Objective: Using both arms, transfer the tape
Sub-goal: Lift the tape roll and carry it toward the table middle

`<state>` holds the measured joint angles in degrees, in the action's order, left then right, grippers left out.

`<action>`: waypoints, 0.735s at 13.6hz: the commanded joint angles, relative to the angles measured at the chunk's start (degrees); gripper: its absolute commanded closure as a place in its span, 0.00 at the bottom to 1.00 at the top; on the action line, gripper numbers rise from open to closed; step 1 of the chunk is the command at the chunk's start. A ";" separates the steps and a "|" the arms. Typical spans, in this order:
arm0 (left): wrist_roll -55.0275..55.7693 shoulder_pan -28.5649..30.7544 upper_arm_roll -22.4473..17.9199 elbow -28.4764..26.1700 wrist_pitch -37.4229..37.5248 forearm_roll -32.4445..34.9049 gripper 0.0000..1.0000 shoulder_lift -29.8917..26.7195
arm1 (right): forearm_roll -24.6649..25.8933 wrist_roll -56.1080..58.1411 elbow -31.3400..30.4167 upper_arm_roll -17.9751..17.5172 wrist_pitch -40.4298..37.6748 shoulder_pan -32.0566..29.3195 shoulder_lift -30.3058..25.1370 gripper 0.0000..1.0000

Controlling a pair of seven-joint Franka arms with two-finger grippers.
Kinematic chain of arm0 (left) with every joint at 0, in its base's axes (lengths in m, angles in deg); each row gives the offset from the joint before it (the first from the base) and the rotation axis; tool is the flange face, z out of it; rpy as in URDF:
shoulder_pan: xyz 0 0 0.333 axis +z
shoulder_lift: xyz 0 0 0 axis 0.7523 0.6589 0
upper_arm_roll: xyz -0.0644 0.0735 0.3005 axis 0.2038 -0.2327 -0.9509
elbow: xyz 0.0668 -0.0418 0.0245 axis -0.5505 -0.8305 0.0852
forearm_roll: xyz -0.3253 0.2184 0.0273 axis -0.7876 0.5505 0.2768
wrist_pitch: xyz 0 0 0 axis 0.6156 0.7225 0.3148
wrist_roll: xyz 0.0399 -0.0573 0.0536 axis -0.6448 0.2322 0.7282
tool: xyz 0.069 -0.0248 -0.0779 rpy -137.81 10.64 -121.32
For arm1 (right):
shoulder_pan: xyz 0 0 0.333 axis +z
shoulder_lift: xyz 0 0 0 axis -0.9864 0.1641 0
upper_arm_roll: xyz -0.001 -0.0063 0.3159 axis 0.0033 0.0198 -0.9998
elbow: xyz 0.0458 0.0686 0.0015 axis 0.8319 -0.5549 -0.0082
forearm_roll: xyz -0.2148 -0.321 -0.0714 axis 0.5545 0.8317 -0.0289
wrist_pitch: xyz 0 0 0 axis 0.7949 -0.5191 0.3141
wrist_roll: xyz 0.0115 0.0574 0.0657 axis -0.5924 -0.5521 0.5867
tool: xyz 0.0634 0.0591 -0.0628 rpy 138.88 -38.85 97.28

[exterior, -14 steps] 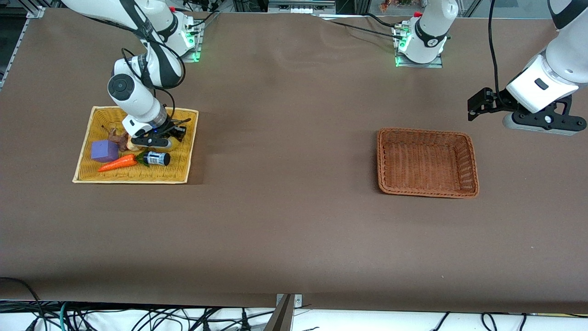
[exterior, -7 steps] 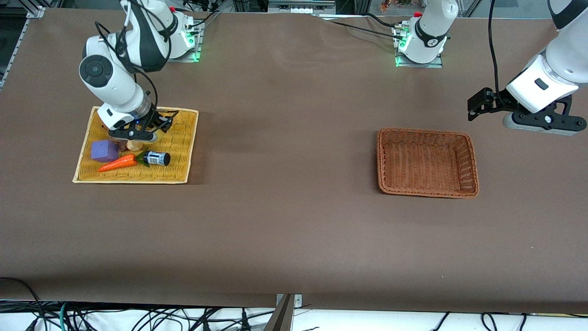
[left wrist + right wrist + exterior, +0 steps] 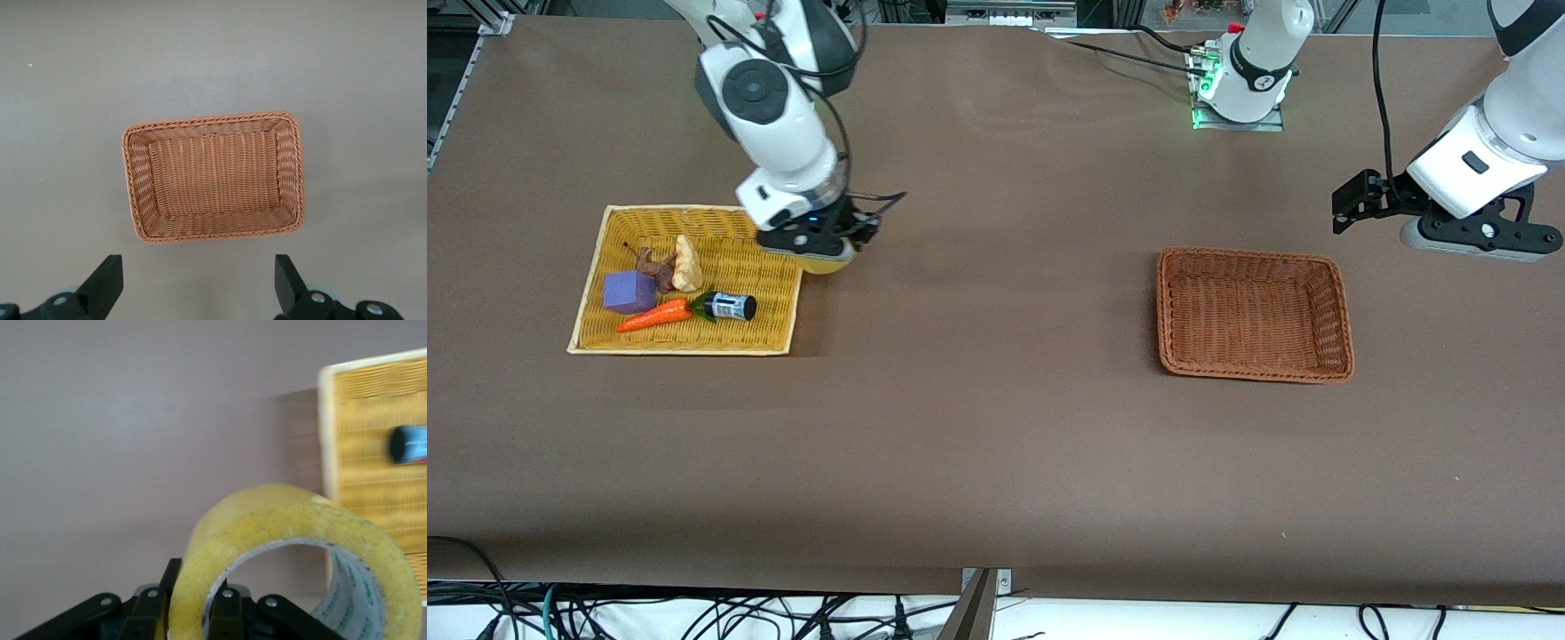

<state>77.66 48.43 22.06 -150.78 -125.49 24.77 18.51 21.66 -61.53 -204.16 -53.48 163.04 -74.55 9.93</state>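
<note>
My right gripper (image 3: 824, 256) is shut on the yellowish tape roll (image 3: 827, 263) and holds it in the air over the corner of the yellow tray (image 3: 598, 267). In the right wrist view the tape (image 3: 280, 533) fills the foreground, its wall pinched between the two fingers (image 3: 150, 603). My left gripper (image 3: 1352, 203) is open and empty, up in the air by the left arm's end of the table, beside the brown wicker basket (image 3: 1254, 313). In the left wrist view the empty basket (image 3: 213, 177) lies below the spread fingertips (image 3: 107, 280).
The yellow tray holds a purple cube (image 3: 628, 292), a carrot (image 3: 654, 316), a small dark bottle with a blue label (image 3: 729, 307), a pale piece (image 3: 687, 263) and a brown object (image 3: 660, 268). Cables hang at the table's front edge.
My right gripper has risen from inside the yellow tray with the tape and swung toward the table's middle, now over the tray's corner. The left arm has not moved.
</note>
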 commanded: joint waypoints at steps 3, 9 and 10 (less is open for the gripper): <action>-1.30 0.44 0.44 1.37 0.76 0.67 0.00 0.56 | 1.69 -8.03 15.24 0.12 -1.37 8.57 14.84 1.00; -1.21 -0.35 0.53 1.29 1.02 -0.12 0.00 1.61 | 15.13 -19.99 27.20 0.48 -1.10 16.58 31.27 1.00; -1.30 -0.35 0.53 1.20 1.37 -0.12 0.00 1.62 | 15.93 -20.61 29.22 0.48 -0.84 17.45 33.56 1.00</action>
<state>77.66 48.08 22.36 -150.78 -125.33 24.77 19.09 34.96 -80.69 -180.94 -53.12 163.19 -58.11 38.09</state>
